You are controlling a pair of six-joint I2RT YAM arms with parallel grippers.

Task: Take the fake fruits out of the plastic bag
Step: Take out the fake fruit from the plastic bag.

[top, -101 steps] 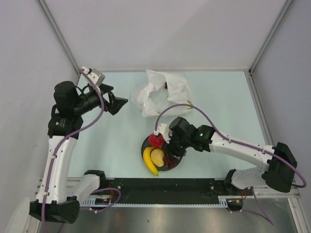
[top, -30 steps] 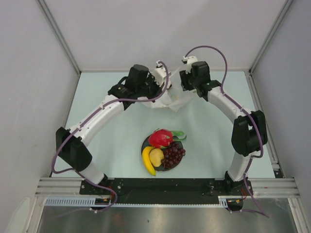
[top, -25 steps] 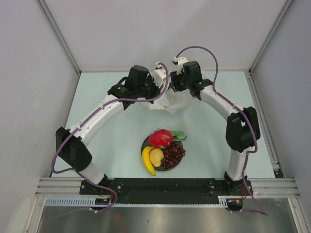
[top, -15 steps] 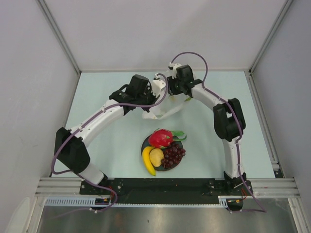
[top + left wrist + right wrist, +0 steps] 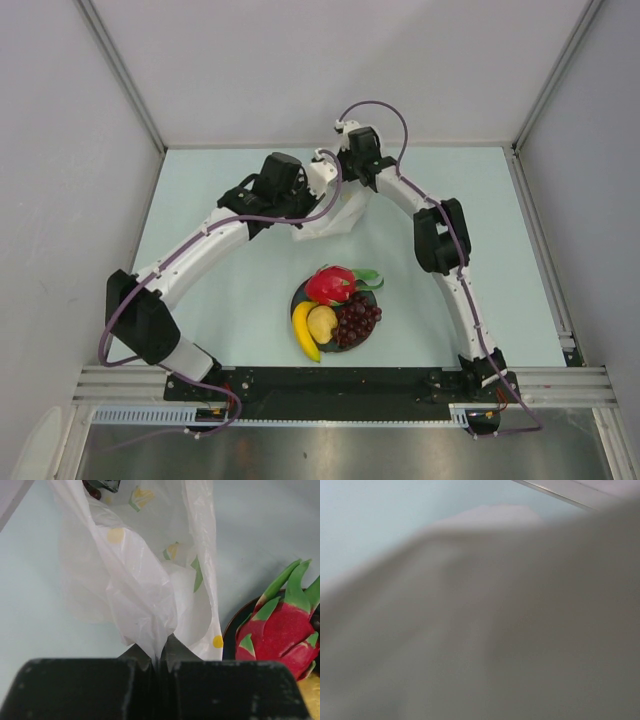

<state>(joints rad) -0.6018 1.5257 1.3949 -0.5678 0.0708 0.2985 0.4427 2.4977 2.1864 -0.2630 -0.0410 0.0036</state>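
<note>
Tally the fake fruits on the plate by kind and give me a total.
Dragon fruit: 1
Banana: 1
Round yellow fruit: 1
Grape bunch: 1
Total: 4

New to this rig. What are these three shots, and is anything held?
Two robot arms bolted to a table. One shot looks down on both; the others come from a camera on each wrist. A dark plate holds a dragon fruit, banana, round yellow fruit and grapes. Farther back is a white plastic bag. The left gripper is shut on a fold of it. The right gripper is at the bag too; its camera shows only white blur, so its state is unclear.
</note>
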